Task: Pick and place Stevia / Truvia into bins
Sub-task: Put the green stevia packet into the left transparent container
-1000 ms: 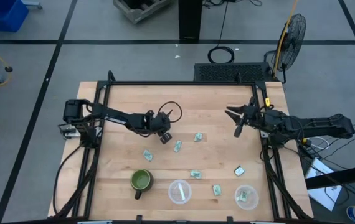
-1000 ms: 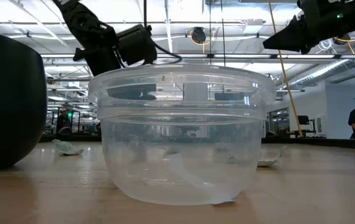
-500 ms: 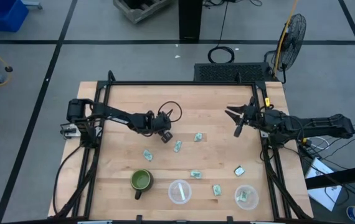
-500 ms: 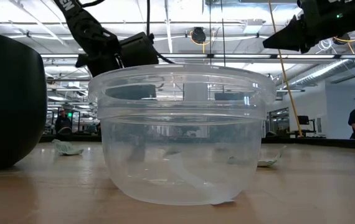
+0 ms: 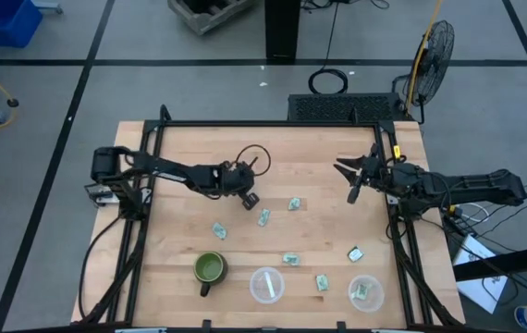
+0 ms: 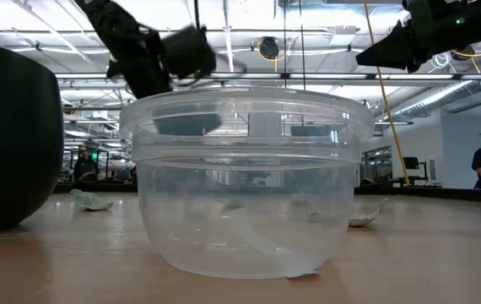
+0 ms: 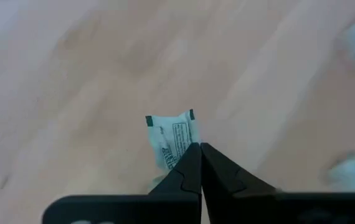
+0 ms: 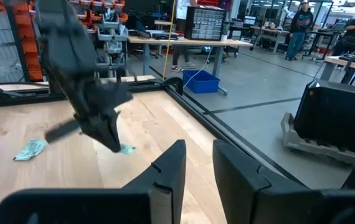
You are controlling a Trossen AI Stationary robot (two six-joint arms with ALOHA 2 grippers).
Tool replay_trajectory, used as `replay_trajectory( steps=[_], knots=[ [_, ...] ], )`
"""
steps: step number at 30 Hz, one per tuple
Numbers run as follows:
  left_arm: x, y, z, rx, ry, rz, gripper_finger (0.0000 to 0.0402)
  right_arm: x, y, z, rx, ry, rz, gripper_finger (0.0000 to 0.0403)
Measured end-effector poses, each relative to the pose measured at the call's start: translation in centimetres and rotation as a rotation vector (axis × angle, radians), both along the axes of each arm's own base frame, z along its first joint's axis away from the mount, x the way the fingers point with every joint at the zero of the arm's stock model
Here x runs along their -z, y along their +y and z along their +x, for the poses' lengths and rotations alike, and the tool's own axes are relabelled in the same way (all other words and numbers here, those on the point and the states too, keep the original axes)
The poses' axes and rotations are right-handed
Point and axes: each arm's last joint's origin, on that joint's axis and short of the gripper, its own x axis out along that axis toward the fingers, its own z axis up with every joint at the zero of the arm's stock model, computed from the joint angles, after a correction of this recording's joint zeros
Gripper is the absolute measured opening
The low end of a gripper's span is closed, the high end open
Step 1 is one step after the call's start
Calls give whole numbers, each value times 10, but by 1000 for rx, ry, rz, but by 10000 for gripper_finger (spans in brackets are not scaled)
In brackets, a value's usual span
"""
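The left claw (image 7: 200, 149), clamped on one packet (image 7: 172, 139), hangs above the table (image 5: 189, 148); two cups (image 5: 267, 285) ahead each hold one, six loose packets remain, right claw (image 5: 353, 178) idles apart.

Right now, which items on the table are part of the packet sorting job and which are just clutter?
Job: left gripper shut on one Stevia packet; loose packets; two clear bins.
Clutter: green mug. Right gripper waits at the table's right edge.
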Motion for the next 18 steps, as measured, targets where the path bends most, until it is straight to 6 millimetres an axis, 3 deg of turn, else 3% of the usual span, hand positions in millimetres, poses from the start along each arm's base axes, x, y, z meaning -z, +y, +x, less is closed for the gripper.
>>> replay_trajectory(
  steps=[4,7,14,18],
  knots=[
    [-24,-14,0,92,-77,-52,3,1,0,0,-1,7,6,73],
    [-44,-36,3,257,-152,-106,3,2,0,0,-1,14,7,73],
    [-61,-116,2,746,-257,-176,3,3,0,0,-1,29,7,73],
    [-55,-155,-4,912,-259,-298,2,3,0,0,-1,28,7,73]
  ],
)
